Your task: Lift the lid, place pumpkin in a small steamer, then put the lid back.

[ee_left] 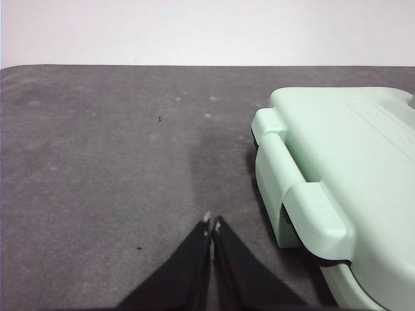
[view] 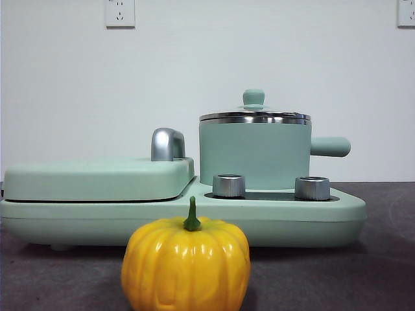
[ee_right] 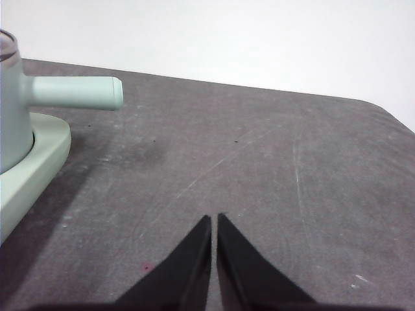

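Observation:
The yellow-orange pumpkin (view: 186,264) with a green stem stands on the dark table, nearest the front camera. Behind it the mint-green small steamer (view: 254,155) sits on the right side of the cooker base, side handle pointing right. The glass lid (view: 255,116) with its mint knob rests closed on the steamer. My left gripper (ee_left: 212,225) is shut and empty over bare table beside the grill unit. My right gripper (ee_right: 213,220) is shut and empty over bare table, off to the side of the steamer's handle (ee_right: 74,92). Neither gripper shows in the front view.
The wide flat mint-green grill cover (view: 97,178) with a chrome handle (view: 167,144) fills the cooker's left half; its corner shows in the left wrist view (ee_left: 337,194). Two steel knobs (view: 229,185) stand in front of the steamer. A white wall is behind.

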Available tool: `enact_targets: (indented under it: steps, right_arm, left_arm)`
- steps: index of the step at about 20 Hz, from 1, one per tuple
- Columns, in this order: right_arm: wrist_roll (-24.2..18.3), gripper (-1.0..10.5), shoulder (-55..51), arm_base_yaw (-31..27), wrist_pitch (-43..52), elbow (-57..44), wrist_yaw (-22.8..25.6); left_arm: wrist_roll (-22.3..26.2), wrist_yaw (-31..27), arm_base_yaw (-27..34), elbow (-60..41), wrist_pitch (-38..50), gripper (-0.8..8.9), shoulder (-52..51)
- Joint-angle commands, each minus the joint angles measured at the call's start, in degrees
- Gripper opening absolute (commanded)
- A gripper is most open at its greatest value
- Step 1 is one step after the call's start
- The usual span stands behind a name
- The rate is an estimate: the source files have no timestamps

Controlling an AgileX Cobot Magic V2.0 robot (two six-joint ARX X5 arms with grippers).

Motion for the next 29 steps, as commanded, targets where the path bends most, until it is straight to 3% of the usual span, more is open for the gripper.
enact_targets:
  steps: [1,6,9,11,16,19,22,24,29]
  right_arm:
    - [1.0,0.1,-0.1,-0.1,0.7,-0.2,-0.1]
    - [1.0,0.1,-0.1,-0.1,0.7,-0.2,-0.1]
    - [1.1,0.1,-0.1,0.0,1.9,-0.2,-0.6]
    - [3.1,0.1,-0.1,0.0,4.2,-0.2,-1.9]
    - [13.6,0.1,-0.1,0.0,13.1,-0.2,-3.2]
    - [19.4,0.1,-0.1,0.0,19.1,-0.2,-2.6]
    - [20.0,0.1,-0.1,0.0,21.8,-0.1,-2.3]
    - [23.2,0.1,-0.1,0.1,22.9,-0.1,-2.3]
    - [40.8,0.1,-0.1,0.1,24.7,0.4,-0.7]
  left_arm:
    - [-0.4,0.0,0.0,-1.1,-0.3,0.07,0.0]
    - [-2.5,0.0,0.0,-1.1,-0.1,0.07,0.0]
    - [-7.9,0.0,0.0,-1.0,0.0,0.07,0.0]
    - [-14.7,0.0,0.0,-0.7,0.2,0.07,0.0]
    - [-30.6,0.0,0.0,-0.5,1.6,0.07,0.0]
    - [-37.2,0.0,0.0,-0.5,3.9,0.07,0.0]
    - [-40.8,0.0,0.0,-0.5,7.6,0.07,0.0]
    - [-42.0,0.1,0.0,-0.5,10.7,0.07,0.0]
    - [-42.6,1.7,0.0,-0.4,20.4,0.07,0.0]
